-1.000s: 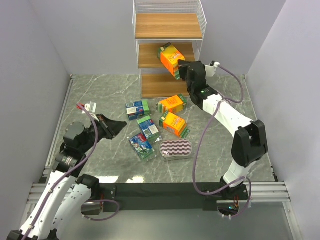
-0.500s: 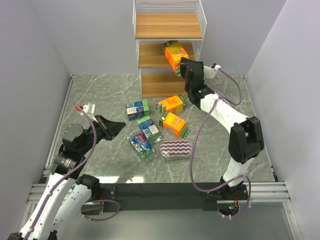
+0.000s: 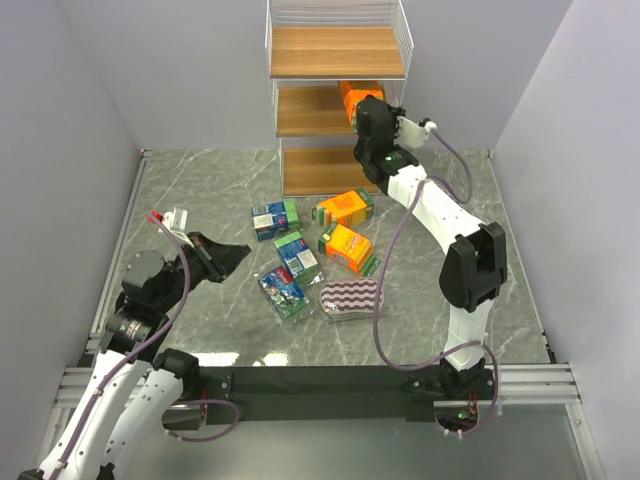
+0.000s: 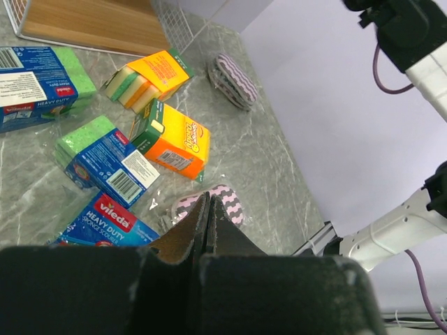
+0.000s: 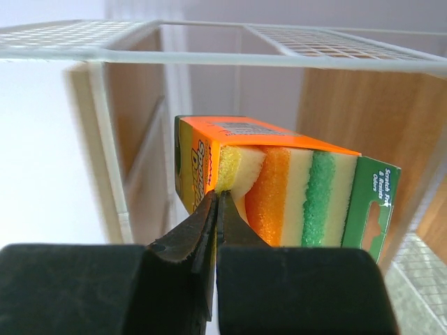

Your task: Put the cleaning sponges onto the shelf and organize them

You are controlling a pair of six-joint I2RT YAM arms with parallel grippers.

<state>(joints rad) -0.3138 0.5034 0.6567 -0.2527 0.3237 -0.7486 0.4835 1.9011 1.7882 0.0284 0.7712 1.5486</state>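
Observation:
My right gripper [image 3: 365, 108] is shut on the cardboard sleeve edge of an orange sponge pack [image 3: 358, 93], held at the right end of the shelf's [image 3: 310, 112] middle tier. In the right wrist view the pack [image 5: 293, 181] shows yellow, orange and green layers inside the white wire frame [image 5: 112, 146], just past my gripper [image 5: 216, 199]. More sponges lie on the table: two orange packs [image 3: 345, 207] [image 3: 348, 247], blue-green packs [image 3: 274, 218] [image 3: 297, 253] [image 3: 282, 290] and a striped oval pad [image 3: 350, 297]. My left gripper [image 3: 243, 248] is shut and empty, left of them, above bare marble.
The shelf stands against the back wall with its top board [image 3: 335, 50] and bottom board [image 3: 320, 172] bare. A second striped pad [image 4: 234, 80] lies beyond the orange packs in the left wrist view. Grey walls close in on both sides of the marble table [image 3: 190, 180].
My right arm has carried the orange pack further back into the shelf's middle tier. The left arm has barely moved.

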